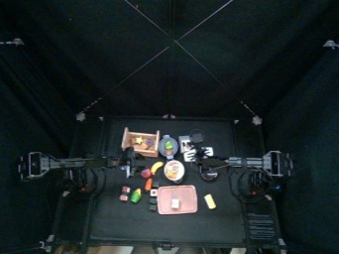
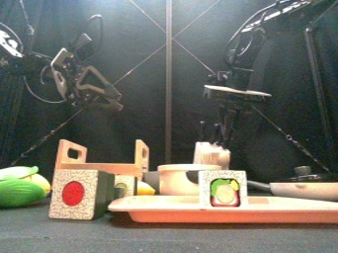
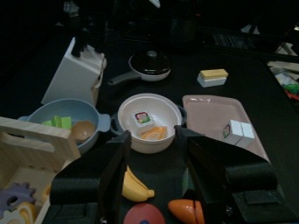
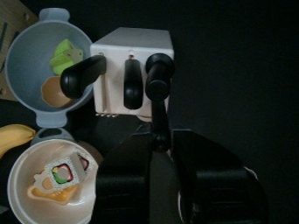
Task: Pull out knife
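The white knife block (image 4: 131,48) stands beside a blue bowl (image 4: 35,52), with four black knife handles sticking out of it. My right gripper (image 4: 156,92) reaches down onto the block, its jaws drawn together around one knife handle (image 4: 156,70). The front view shows that gripper (image 2: 222,121) hanging just above the block (image 2: 211,155). My left gripper (image 3: 159,168) is open and holds nothing, raised over the table's left side (image 2: 87,81). From there the block (image 3: 77,77) shows far off.
A white bowl (image 3: 149,122) with toy sushi, a pink tray (image 3: 229,124), a black pan (image 3: 149,63) and a yellow block (image 3: 212,78) lie around. A wooden box (image 2: 101,158) stands at the left. A banana (image 3: 138,185) lies under the left gripper.
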